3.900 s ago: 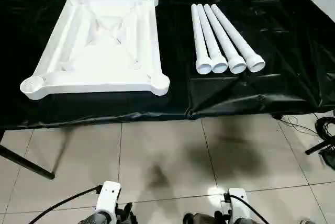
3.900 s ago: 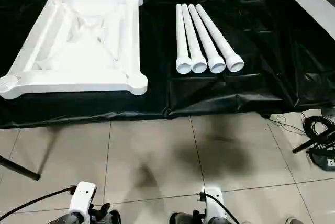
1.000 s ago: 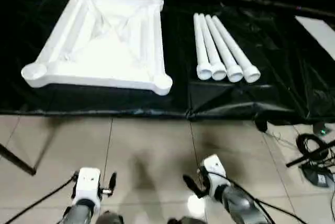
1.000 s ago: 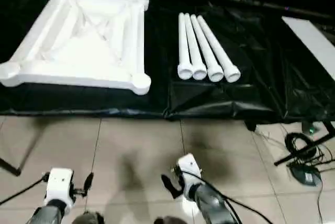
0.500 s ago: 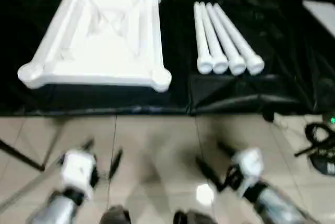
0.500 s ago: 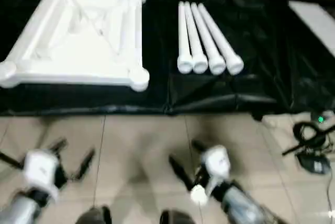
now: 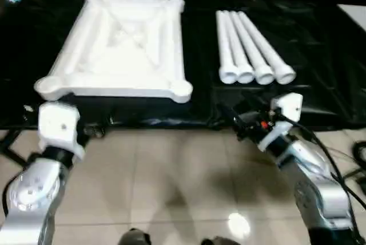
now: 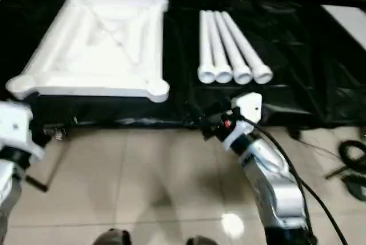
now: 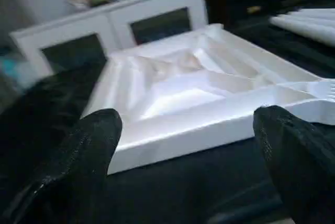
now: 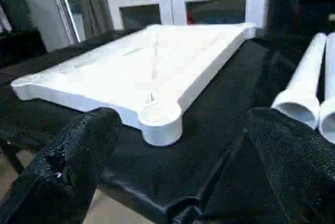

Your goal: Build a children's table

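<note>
The children's table lies in parts on the black-draped work table. The white tabletop [image 7: 120,50] is upside down on the left, its X-ribs and round corner sockets facing up. Four white legs [image 7: 251,50] lie side by side to its right. My left gripper [image 9: 186,140] is open just before the tabletop's near edge, with nothing between its black fingers [image 9: 89,150]. My right gripper [image 7: 231,120] hangs open and empty at the table's front edge, between the tabletop's near right socket [image 10: 159,116] and the leg ends [image 10: 298,103].
The black cloth [image 7: 320,44] covers the whole work table and hangs over its front edge. Beige floor tiles [image 7: 171,182] lie below. A white cabinet [image 9: 152,20] stands behind the table. Cables [image 8: 354,159] lie on the floor at the right.
Both arms have risen from low over the floor up to the table's front edge. Both grippers stayed open. The camera view has also shifted.
</note>
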